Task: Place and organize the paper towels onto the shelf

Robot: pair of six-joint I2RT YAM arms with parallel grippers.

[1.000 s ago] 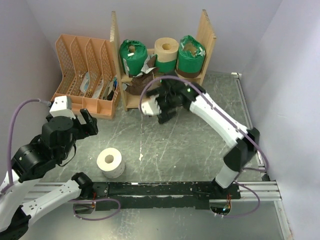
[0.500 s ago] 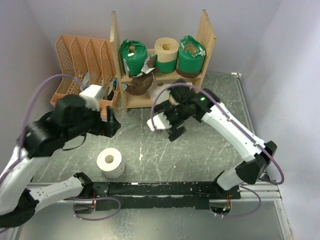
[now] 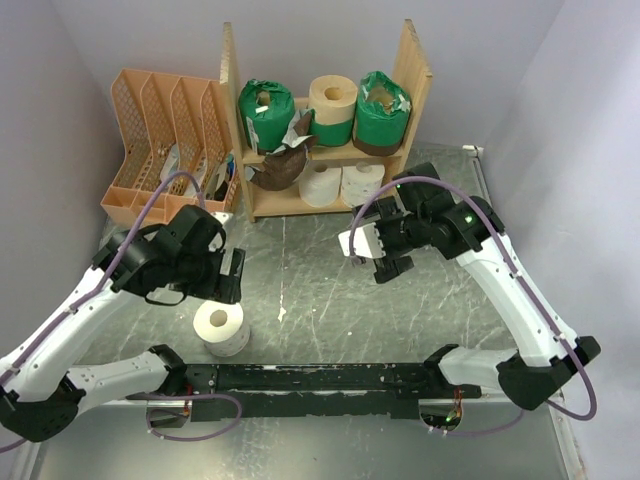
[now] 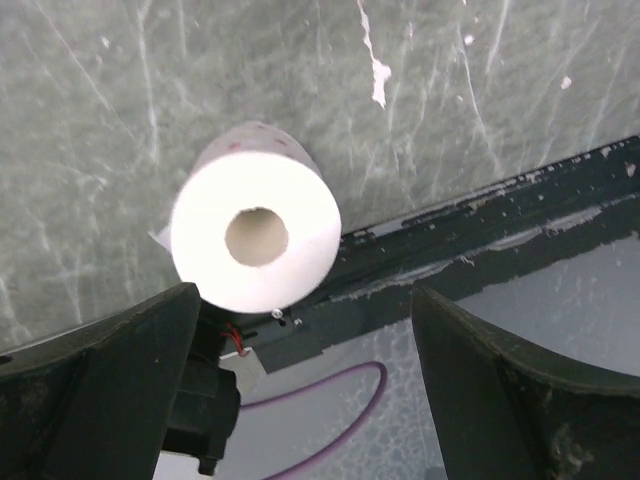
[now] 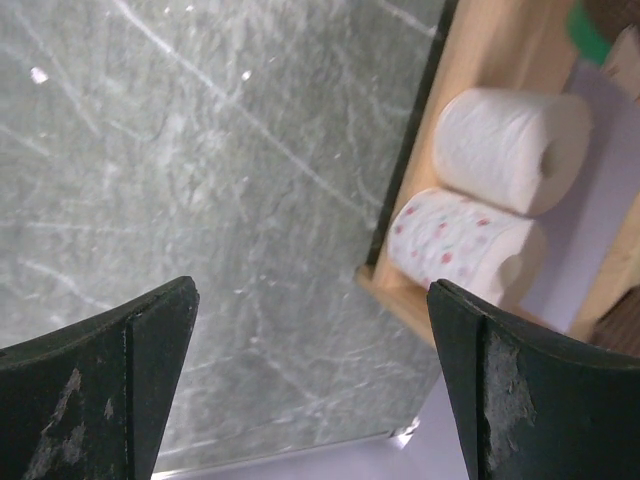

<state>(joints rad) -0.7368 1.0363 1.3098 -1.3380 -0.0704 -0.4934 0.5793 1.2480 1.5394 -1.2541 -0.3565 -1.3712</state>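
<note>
One plain roll (image 5: 505, 135) touching red-dotted roll (image 5: 455, 245); both on shelf (image 5: 500, 50) lower board

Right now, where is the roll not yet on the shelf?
Top view: the loose white roll stands upright on the table, near left, beside the black base rail, beneath the left gripper.

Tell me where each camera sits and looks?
Top external: above, behind the arms, looking down on shelf and loose roll; left hand and right hand show.
Left wrist: on the left arm, facing down at the loose roll; its fingers show.
Right wrist: on the right arm, facing the table and lower-board rolls; its fingers show.
Shared: top and left wrist see the loose roll; top and right wrist see the lower-board rolls.
</note>
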